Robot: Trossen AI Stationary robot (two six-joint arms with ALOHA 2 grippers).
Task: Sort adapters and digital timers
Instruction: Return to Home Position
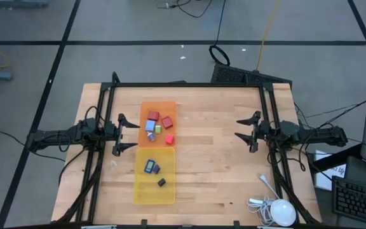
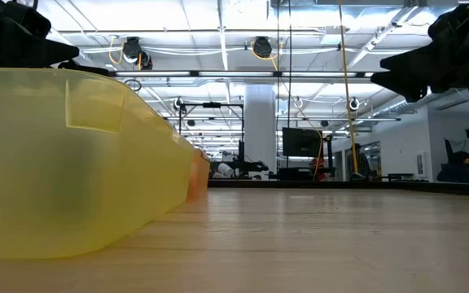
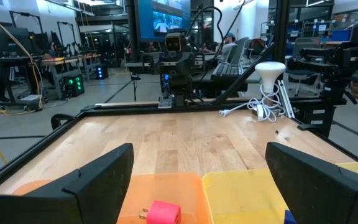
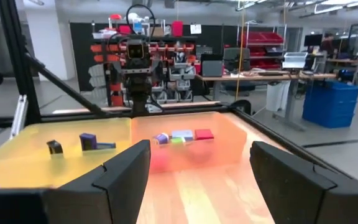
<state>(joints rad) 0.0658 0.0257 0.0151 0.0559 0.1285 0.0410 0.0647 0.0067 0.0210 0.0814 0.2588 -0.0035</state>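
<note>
Left hand [image 1: 131,135]: fingers spread wide, nothing held, hovering over the left side of the counter [image 1: 221,172].

Orange bin [image 1: 170,105]: directly ahead of the left hand, just past its fingertips. It holds the adapters [image 1: 159,127], clustered: three red, one green, one light blue, one violet.

Yellow bin [image 1: 140,191]: butts against the orange bin, ahead of the left hand and off to one side. It holds the digital timers [image 1: 151,166], one blue with a pale window, one small dark purple and one small black.

Right hand [image 1: 239,129]: partly open and empty. It faces both bins across bare wood, well apart from them, with nothing between.

White round device with cable [image 1: 283,212]: to the side of the right hand, near the counter's corner.

Low view: the yellow bin's wall hides the bin contents.
</note>
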